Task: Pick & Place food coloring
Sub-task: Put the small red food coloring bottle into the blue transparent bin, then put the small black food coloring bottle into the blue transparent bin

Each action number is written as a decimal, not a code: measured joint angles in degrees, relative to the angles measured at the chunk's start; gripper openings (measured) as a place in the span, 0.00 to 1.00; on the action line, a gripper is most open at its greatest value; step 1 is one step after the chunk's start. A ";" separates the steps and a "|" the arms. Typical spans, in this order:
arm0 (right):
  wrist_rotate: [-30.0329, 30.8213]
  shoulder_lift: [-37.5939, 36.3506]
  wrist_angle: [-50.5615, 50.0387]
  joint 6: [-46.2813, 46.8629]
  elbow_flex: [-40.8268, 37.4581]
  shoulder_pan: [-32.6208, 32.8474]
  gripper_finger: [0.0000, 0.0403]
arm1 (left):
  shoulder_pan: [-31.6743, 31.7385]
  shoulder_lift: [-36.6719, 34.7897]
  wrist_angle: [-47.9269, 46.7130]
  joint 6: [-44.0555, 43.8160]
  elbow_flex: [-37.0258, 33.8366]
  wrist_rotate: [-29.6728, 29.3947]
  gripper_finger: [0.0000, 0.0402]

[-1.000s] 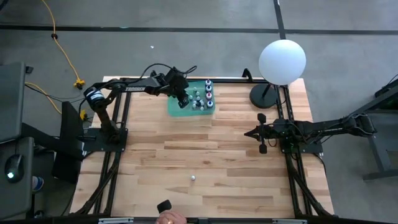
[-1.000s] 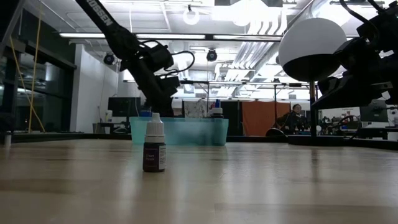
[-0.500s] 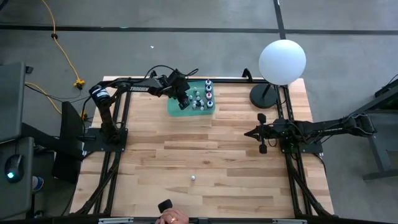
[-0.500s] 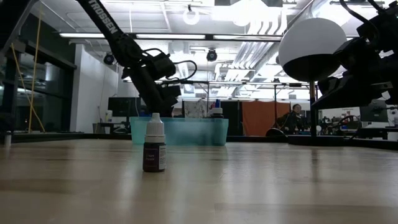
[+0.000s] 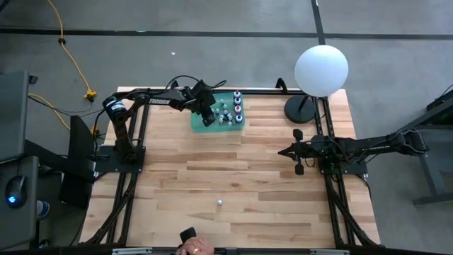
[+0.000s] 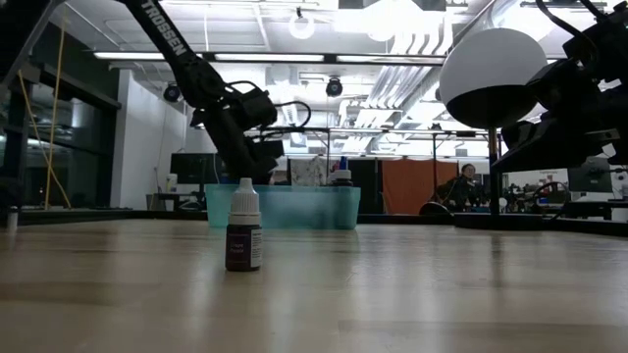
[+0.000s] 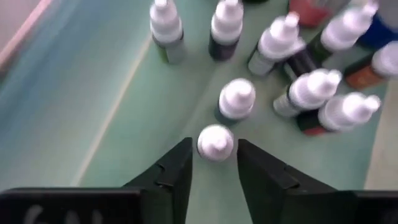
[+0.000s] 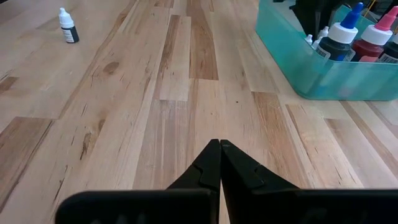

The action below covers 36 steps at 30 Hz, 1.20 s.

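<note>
A teal bin [image 5: 218, 113] at the table's far middle holds several small food coloring bottles with white caps [image 7: 292, 56]. My left gripper [image 5: 207, 112] is over the bin's left part, pointing down, open. Its fingers stand on either side of one white-capped bottle [image 7: 215, 142] that stands on the bin floor, and I cannot tell whether they touch it. One dark-bodied bottle [image 5: 220, 202] stands alone on the table near the front; it also shows in the low view [image 6: 243, 231]. My right gripper [image 5: 297, 151] waits shut and empty at the table's right.
A white globe lamp [image 5: 320, 69] stands on its base at the far right corner. A person's hand [image 5: 192, 248] with a small dark thing is at the table's near edge. Bare wood lies between the bin and the lone bottle.
My left gripper has come down a little over the bin. The bottles and my right arm have stayed where they were.
</note>
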 joint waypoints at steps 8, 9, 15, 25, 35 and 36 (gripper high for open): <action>-0.01 0.00 0.00 0.00 0.02 -0.01 0.00 | -0.02 -0.84 -0.11 0.10 0.14 0.07 0.39; 0.00 -0.02 0.00 0.00 0.02 -0.02 0.00 | -0.02 -0.98 -0.23 0.10 0.17 0.09 0.40; 0.00 0.00 0.00 0.00 0.01 -0.01 0.00 | -0.02 -5.16 -1.32 1.40 0.17 0.01 0.41; -0.01 -0.02 0.01 0.00 0.00 -0.01 0.00 | 0.01 -18.14 -1.04 1.71 0.17 2.09 0.41; 0.00 -0.01 0.01 0.00 0.00 -0.01 0.00 | -1.92 -26.35 -2.43 0.29 0.19 17.45 0.41; 0.00 -0.02 0.00 0.00 0.00 -0.02 0.00 | -3.16 -26.35 -2.43 0.28 0.23 18.58 0.41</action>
